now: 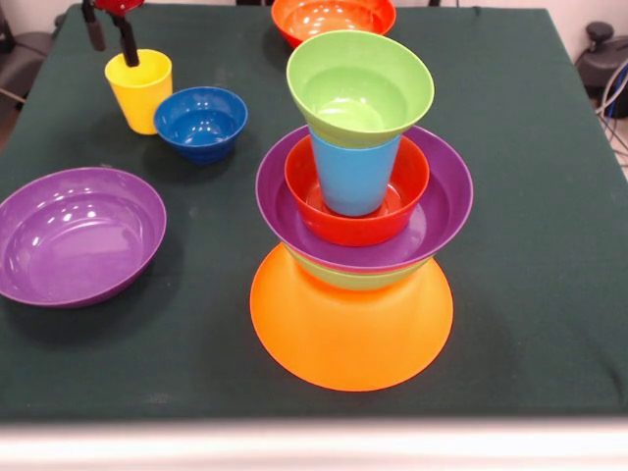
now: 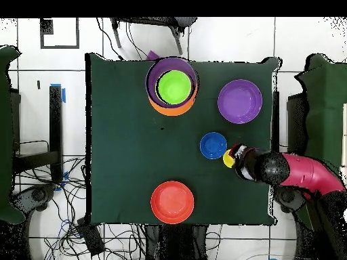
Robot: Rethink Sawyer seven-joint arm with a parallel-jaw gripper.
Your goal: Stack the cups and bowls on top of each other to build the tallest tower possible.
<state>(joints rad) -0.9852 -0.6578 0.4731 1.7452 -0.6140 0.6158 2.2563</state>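
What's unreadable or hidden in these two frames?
- Gripper: front view cuts it off at the top edge; overhead, the arm covers it. It isn't gripping the yellow cup.
- Yellow cup: overhead, mostly under the arm.
- Tower: overhead shows only the top green bowl and rims; the blue cup is hidden beneath.
- Lower green bowl: front view, just a sliver under the purple bowl.
- Red bowl: cut by the top edge.

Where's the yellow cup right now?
In the front view the yellow cup stands upright at the table's far left, just left of the blue bowl, with the tool directly above it.
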